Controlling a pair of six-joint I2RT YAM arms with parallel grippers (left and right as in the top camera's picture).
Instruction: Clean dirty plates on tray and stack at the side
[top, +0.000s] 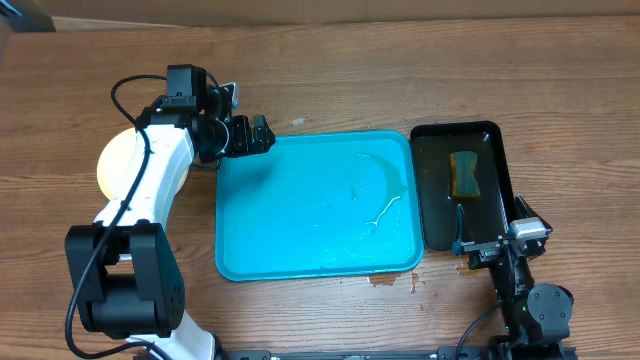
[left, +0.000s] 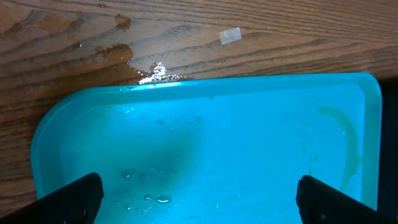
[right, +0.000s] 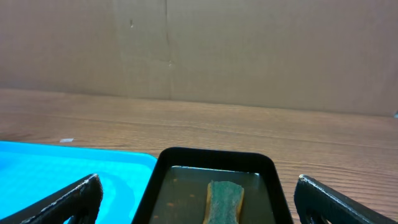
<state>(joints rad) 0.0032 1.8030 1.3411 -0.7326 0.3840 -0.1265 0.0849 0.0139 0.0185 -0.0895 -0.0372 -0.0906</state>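
Observation:
The turquoise tray (top: 300, 230) lies mid-table with nothing on it but water droplets and a faint yellowish streak (top: 392, 175). A pale yellow plate (top: 115, 165) rests on the wood left of the tray, partly hidden under my left arm. My left gripper (top: 256, 135) hovers open over the tray's far left corner. In the left wrist view its fingers (left: 74, 199) flank bare wet tray (left: 217, 137). My right gripper (top: 482, 243) stands open at the near end of the black tray. Nothing is between its fingers (right: 68, 202).
A narrow black tray (top: 500, 200) right of the turquoise one holds murky water and a green-and-yellow sponge (top: 464, 174), also seen as the sponge (right: 224, 199) ahead of my right gripper. Wet patches mark the wood (left: 118, 53) and the tray's front edge (top: 395, 282). A small white scrap (left: 230, 36) lies nearby.

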